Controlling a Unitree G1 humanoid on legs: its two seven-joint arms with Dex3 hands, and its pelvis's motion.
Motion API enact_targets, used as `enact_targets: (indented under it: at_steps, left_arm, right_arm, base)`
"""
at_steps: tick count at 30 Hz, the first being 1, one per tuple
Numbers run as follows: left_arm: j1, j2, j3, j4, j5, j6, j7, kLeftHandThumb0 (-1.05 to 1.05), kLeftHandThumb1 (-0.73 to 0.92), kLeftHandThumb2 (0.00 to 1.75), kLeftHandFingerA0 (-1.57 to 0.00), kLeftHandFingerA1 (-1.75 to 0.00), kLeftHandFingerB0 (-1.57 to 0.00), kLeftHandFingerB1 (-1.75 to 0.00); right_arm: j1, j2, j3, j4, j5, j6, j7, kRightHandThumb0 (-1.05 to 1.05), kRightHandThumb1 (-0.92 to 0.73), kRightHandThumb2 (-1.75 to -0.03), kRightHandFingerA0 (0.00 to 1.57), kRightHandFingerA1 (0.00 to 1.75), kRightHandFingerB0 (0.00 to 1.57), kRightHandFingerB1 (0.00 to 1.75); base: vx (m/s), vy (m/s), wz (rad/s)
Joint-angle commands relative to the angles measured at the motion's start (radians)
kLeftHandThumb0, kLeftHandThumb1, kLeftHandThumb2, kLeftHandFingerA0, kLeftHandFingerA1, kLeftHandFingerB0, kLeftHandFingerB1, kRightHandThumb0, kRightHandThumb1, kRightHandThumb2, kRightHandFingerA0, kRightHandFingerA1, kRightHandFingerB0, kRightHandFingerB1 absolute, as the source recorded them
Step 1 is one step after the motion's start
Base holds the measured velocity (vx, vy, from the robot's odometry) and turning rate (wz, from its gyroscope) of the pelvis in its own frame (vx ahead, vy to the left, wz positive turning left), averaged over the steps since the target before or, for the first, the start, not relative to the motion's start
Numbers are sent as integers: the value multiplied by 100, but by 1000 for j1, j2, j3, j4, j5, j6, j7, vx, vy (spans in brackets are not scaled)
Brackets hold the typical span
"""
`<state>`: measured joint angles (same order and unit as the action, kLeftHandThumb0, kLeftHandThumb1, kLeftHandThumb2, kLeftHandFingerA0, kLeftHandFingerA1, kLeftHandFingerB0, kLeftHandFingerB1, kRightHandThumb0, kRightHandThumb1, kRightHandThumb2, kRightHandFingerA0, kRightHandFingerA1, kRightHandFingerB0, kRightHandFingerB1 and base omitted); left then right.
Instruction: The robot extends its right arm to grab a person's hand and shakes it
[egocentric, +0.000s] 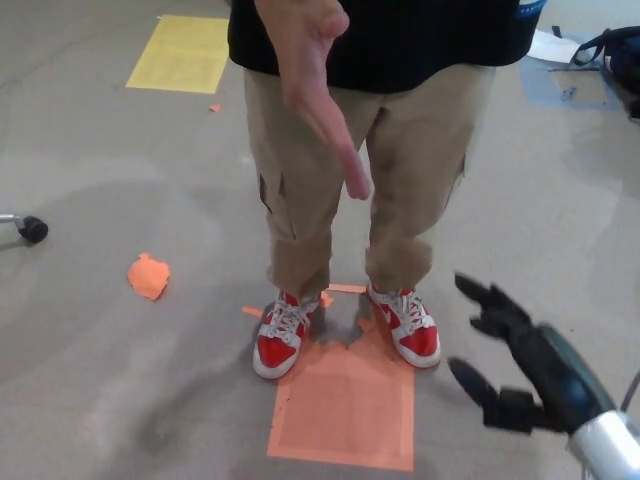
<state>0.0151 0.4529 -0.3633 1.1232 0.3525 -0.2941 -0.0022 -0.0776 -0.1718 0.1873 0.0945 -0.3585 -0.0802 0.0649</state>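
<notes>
The robot's right hand (500, 350) reaches in from the lower right corner, its silver wrist at the very edge and the black forearm angling up and to the left. The thumb and two thick fingers are spread wide apart with nothing between them: one finger points up toward the person's knees, another juts out lower down toward the orange floor marking (345, 405). It hangs in the air above the grey floor (100, 330), just beside the person's red-and-white sneaker (408, 328) in the picture, and well below the hand it is meant to meet.

The person's hand (318, 85) is held out toward the robot in the upper middle, palm side-on, fingers together and pointing down and forward, thumb raised at the top. It shows in front of the khaki cargo trousers (400, 170) and the black shirt (420, 40). The two hands are clearly apart, the person's high and left of the robot's.

The other sneaker (277, 338) stands at the top left corner of the orange marking. A yellow floor marking (178, 55) lies far off at the upper left, a torn orange scrap (148, 277) at the left, and a chair caster (30, 230) at the left edge. No writing is legible anywhere; a blue patch at the shirt's edge is too small to read.
</notes>
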Motion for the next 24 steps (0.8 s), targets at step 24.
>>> enact_targets:
  at_steps: [24]
  left_arm:
    - [30,56,15,-50,19,-44,57,-75,67,101,-6,-42,-6,-37]
  right_arm:
    - [-774,-23,204,-53,-124,691,449,-91,-78,-111,8,47,6,22]
  base:
    - [0,0,0]
